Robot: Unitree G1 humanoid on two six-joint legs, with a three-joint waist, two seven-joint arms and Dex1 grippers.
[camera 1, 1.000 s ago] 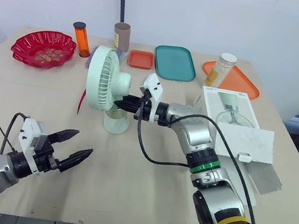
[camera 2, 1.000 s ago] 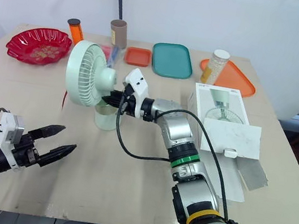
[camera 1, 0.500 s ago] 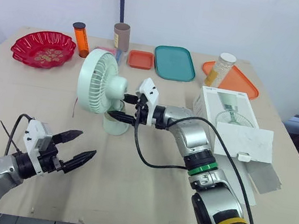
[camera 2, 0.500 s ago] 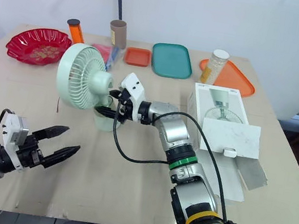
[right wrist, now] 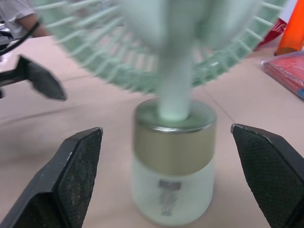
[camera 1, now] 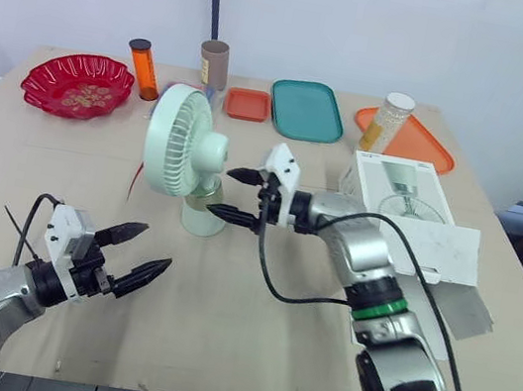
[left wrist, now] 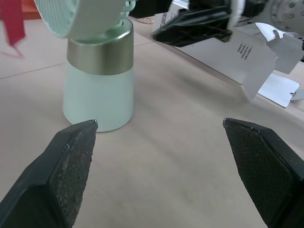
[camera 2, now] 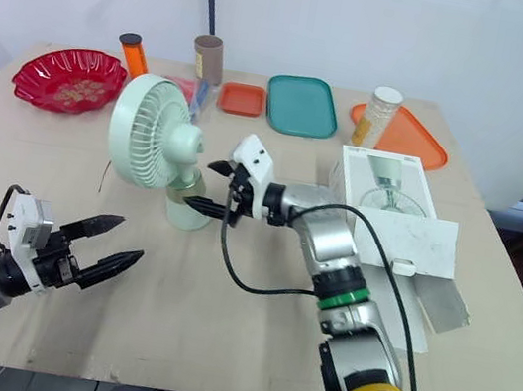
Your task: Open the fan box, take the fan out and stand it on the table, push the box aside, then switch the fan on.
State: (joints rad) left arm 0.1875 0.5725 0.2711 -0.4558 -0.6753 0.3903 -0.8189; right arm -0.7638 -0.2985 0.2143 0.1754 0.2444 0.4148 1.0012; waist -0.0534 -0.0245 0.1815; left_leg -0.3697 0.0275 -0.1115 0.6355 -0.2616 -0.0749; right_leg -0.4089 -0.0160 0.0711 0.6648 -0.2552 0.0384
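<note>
The pale green fan [camera 1: 186, 148] stands upright on its round base [camera 1: 203, 216] mid-table, its grille facing left. Just right of its neck is my right gripper [camera 1: 227, 193], open, with one finger above and one below and neither touching the fan. The right wrist view looks past the open right gripper [right wrist: 166, 130] at the base [right wrist: 173, 161], with the head blurred above. My left gripper [camera 1: 147, 247] is open low over the table in front of the fan, holding nothing. The white fan box [camera 1: 402, 194] lies to the right, its flap [camera 1: 428, 249] open.
Along the back edge stand a red bowl [camera 1: 75, 82], an orange bottle [camera 1: 142, 67], a brown tube [camera 1: 213, 64], a small orange tray [camera 1: 247, 103], a teal tray [camera 1: 306, 110], and a jar [camera 1: 389, 122] on an orange tray [camera 1: 425, 148].
My right gripper has opened and drawn back a little to the right. The fan head has shifted slightly. The left arm has hardly moved.
</note>
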